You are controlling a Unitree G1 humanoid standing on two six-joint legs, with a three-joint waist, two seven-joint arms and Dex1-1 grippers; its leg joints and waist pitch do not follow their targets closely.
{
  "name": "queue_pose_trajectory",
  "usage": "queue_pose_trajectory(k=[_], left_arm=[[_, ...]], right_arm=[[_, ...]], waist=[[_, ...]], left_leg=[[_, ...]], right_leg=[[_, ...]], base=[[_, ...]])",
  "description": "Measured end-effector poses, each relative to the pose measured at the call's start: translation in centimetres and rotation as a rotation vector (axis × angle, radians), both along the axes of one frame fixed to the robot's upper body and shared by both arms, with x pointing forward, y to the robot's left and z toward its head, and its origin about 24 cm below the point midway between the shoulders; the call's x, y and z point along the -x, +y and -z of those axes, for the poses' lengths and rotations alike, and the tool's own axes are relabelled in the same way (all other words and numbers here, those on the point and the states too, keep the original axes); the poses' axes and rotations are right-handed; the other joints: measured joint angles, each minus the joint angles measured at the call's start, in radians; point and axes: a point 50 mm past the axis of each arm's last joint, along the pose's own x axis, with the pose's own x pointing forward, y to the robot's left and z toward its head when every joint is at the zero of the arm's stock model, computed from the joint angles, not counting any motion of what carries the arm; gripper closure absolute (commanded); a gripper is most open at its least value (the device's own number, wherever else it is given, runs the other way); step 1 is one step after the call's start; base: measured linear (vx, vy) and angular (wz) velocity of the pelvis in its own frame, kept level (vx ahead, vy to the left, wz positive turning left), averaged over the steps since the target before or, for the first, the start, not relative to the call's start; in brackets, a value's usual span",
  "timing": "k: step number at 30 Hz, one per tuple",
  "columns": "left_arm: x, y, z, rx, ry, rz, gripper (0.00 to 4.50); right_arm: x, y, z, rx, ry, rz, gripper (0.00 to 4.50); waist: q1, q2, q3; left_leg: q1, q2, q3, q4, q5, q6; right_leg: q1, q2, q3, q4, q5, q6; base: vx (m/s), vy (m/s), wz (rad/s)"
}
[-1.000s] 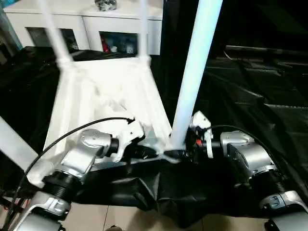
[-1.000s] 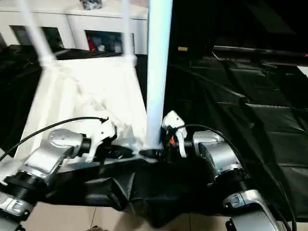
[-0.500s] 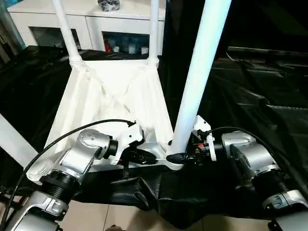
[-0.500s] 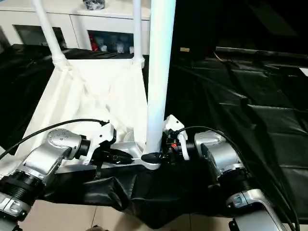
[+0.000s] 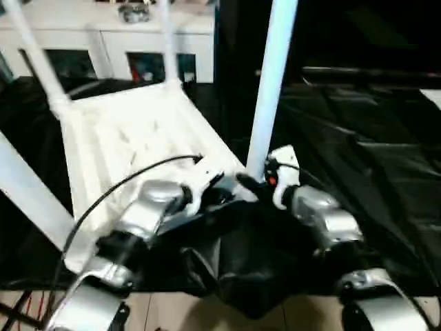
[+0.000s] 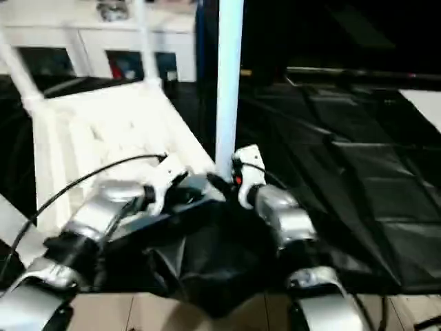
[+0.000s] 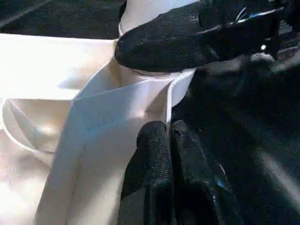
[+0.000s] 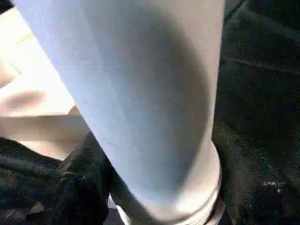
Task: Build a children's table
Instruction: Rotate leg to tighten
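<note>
Now your left gripper (image 7: 166, 140) pinches the tabletop (image 5: 131, 138) rim shut, while your right gripper (image 5: 251, 185) clasps the near leg (image 5: 270, 83).

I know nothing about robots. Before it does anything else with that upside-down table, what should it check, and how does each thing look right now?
1. Tabletop lying underside up on the black sheet: ok.
2. Near leg standing upright in its corner socket: ok.
3. That leg pushed fully home: cannot tell.
4. Left gripper fingers closed on the tabletop's thin edge: ok.
5. Right gripper fingers at the base of the leg, one finger against it: ok; firm grip: cannot tell.
6. Two far legs in place: ok.
</note>
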Motion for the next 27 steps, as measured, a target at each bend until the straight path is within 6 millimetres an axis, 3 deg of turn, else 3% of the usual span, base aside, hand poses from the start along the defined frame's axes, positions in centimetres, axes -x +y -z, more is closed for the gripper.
queue_pose_trajectory(k=[7,13,15,20,27], left_arm=[[0.1,0.0,-0.1,0.011,-0.005,0.040,4.50],[0.3,0.5,-0.3,-0.003,-0.028,0.067,4.50],[0.4,0.5,-0.4,-0.005,-0.029,0.070,4.06],[0.4,1.2,-0.4,-0.041,-0.001,0.072,3.65],[0.5,1.6,-0.5,-0.070,0.010,0.054,3.54]], right_arm=[[0.1,-0.2,-0.1,-0.017,-0.001,-0.060,0.61],[0.3,-1.3,-0.6,0.024,-0.015,-0.180,0.61],[0.3,-1.5,-0.7,0.035,-0.017,-0.199,0.58],[0.4,-1.7,-0.8,0.034,-0.016,-0.249,0.58],[0.5,-1.6,-0.9,0.030,-0.012,-0.272,0.58]], waist=[[0.001,0.000,0.000],[0.005,0.001,0.000],[0.006,0.001,0.001],[0.001,0.002,0.001],[0.000,0.003,0.002]], left_leg=[[-0.001,0.000,0.000,-0.001,0.000,0.000],[-0.002,0.000,0.001,-0.008,0.000,0.000],[-0.003,0.001,0.001,-0.008,0.000,0.000],[-0.004,0.001,0.002,-0.008,0.000,0.000],[-0.003,0.001,0.001,-0.008,0.000,0.000]], right_leg=[[-0.001,0.000,0.000,0.000,0.003,-0.004],[-0.003,0.001,-0.001,0.000,0.004,-0.007],[-0.004,0.001,-0.001,0.000,0.004,-0.007],[-0.005,0.001,0.000,0.000,0.004,-0.007],[-0.005,0.001,0.000,0.000,0.004,-0.007]], base=[[0.000,0.000,0.00],[0.000,0.000,0.00],[0.000,0.000,0.00],[0.000,0.000,0.00],[0.000,0.000,0.00]])
